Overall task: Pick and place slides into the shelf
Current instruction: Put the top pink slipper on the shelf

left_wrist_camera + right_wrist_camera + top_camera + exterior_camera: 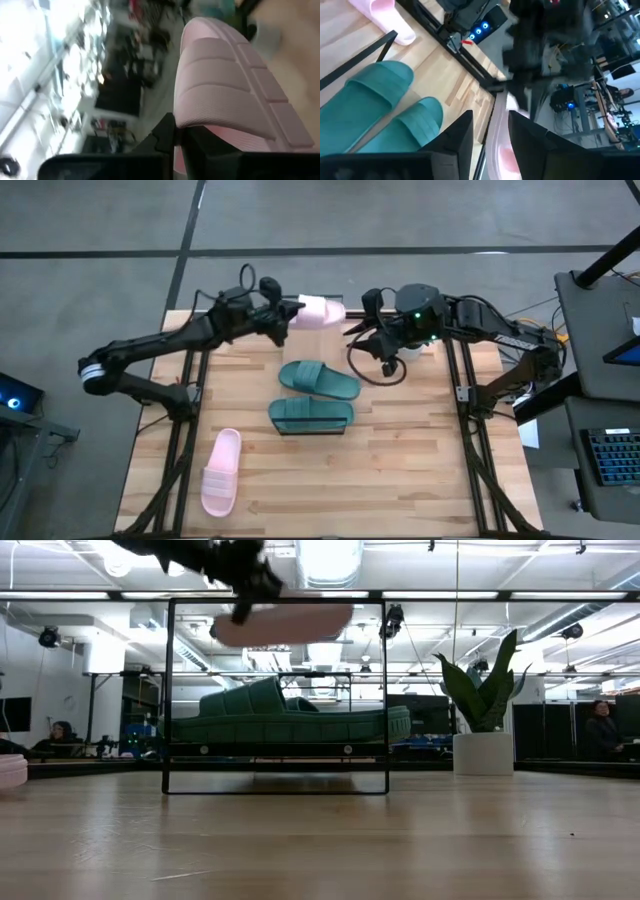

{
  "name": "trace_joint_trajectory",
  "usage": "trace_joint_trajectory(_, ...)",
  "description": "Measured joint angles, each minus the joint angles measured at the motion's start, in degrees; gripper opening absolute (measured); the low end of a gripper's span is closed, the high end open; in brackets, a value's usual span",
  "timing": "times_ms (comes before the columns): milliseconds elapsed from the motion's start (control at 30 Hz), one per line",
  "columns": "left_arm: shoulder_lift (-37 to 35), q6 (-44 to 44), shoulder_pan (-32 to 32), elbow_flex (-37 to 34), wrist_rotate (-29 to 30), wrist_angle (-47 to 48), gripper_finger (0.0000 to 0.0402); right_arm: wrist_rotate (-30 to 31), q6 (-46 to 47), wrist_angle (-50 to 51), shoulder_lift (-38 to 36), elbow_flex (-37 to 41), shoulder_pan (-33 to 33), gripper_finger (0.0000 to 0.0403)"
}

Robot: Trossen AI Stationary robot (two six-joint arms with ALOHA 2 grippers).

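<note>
The left hand is clamped on 1 pink slide, held high over the shelf at the counter's far edge, long axis running toward the right hand, which stands part-open, holding nothing, just beyond its far end.

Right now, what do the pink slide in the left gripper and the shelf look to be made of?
Pink slide: looks like soft moulded foam or rubber, matte, with ribbed padded strap sections. Shelf: thin black metal frame, apparently painted matte; its board isn't clear from here. The left gripper is shut on the slide.
</note>
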State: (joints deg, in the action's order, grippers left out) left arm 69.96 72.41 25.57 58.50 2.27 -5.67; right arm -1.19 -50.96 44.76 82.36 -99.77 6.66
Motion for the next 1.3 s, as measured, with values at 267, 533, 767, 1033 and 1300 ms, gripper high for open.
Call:
trace_joint_trajectory(267, 9.49, -1.05, 3.67, -0.26, 0.72, -4.09, 0.0, -0.33, 1.06, 0.32, -1.63, 0.02, 0.0, 0.0105)
trace_joint_trajectory(533, 16.05, 3.89, 3.73, -0.07, 7.4, -5.66, 0.0, -0.28, 1.0, 2.89, -1.65, 0.02, 0.02, 0.0107)
trace_joint_trajectory(767, 20.4, 3.92, 3.69, -0.17, 6.73, -5.85, 0.0, -0.3, 0.49, 4.31, -1.65, 0.04, 0.02, 0.0102)
trace_joint_trajectory(1033, 23.89, 4.67, 3.79, -0.02, 5.76, -6.36, 0.0, -0.33, -0.02, 4.45, -1.63, 0.04, 0.04, 0.01)
trace_joint_trajectory(1300, 25.35, 2.02, 4.76, -0.02, 4.69, -6.48, 0.0002, -0.5, 0.04, 4.78, -1.63, 0.04, 0.02, 0.0102)
